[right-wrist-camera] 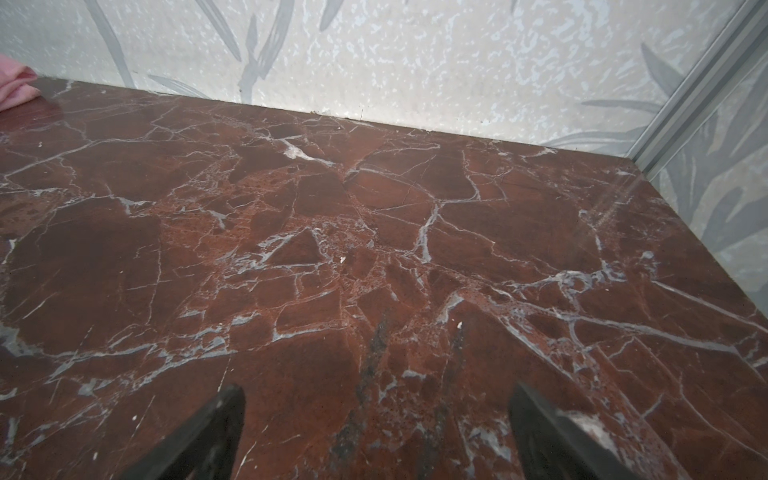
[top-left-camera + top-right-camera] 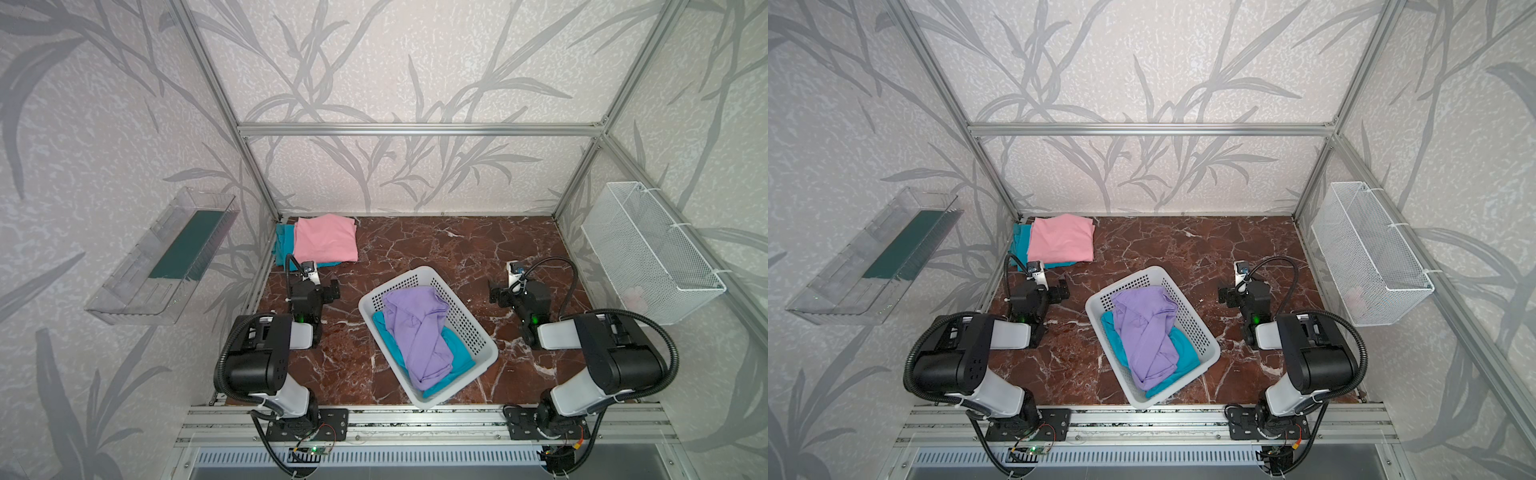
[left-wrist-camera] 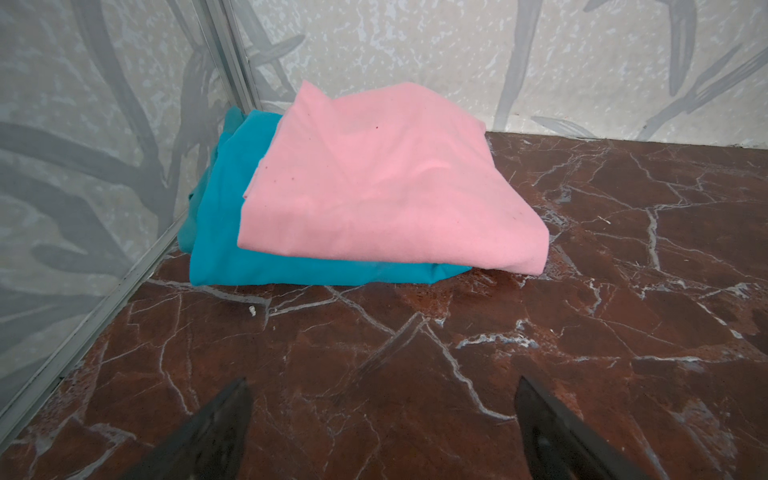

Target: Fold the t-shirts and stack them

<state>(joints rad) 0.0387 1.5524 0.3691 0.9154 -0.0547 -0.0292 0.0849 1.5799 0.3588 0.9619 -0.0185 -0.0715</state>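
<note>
Plainly, both tools stood with jaws apart and empty. The left tool [image 3: 381, 382] faced a folded pink tee [image 2: 326, 239] lying on a teal tee [image 2: 284, 245] in the desk's [image 2: 436, 249] far left corner. The right tool [image 1: 376, 388] hung over bare marble. A crumpled lavender tee [image 2: 415, 328] lay on a second teal tee [image 2: 455, 357] in the white basket [image 2: 461, 316].

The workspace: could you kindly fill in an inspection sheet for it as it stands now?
Surface: marble table, dark red with white veins, a few pale specks.
Job's things: pink t-shirt folded atop folded teal t-shirt, far left corner; lavender t-shirt crumpled over second teal t-shirt in white basket.
Clutter: nothing seen.
Hands: left hand open, empty; right hand open, empty.
Cables: black hoses loop over both arms.
Surroundings: clear tray on left wall; wire basket on right wall.
</note>
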